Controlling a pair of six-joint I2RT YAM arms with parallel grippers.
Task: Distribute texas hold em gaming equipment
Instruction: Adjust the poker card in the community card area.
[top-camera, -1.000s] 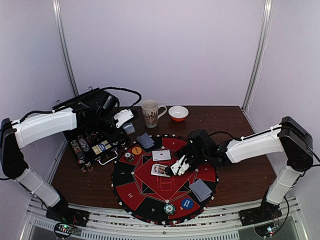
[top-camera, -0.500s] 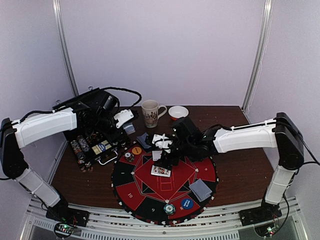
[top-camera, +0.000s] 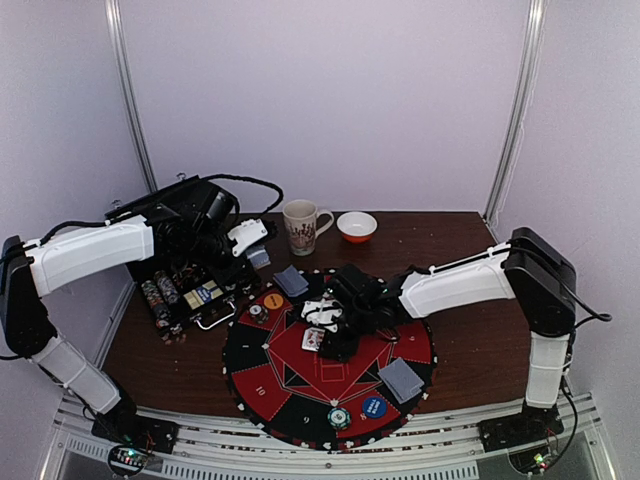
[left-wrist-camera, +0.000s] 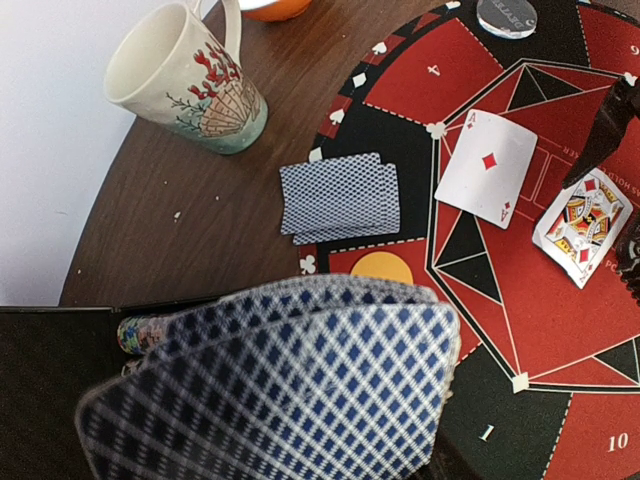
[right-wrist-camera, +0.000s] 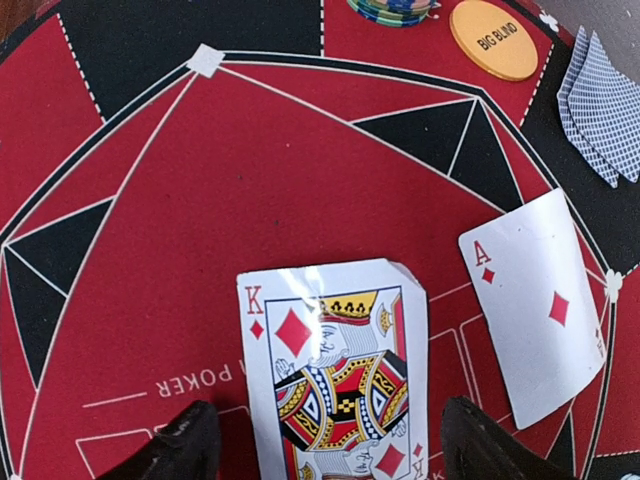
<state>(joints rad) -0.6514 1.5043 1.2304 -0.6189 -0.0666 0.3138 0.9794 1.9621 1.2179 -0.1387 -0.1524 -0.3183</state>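
While left gripper (top-camera: 252, 246) holds blue-backed cards (left-wrist-camera: 290, 390) — king of diamonds (right-wrist-camera: 335, 370) face-up.

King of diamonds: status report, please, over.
Right gripper open, straddling king of diamonds, face up on mat. Left gripper shut on fanned cards. Ace of diamonds alongside, apart; nothing in the way.

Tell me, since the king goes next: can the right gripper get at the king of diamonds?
Probably yes. The right gripper hangs open over the king of diamonds, a finger at each side; nothing covers it, and the ace of diamonds lies apart. Lifting a flat card may prove tricky.
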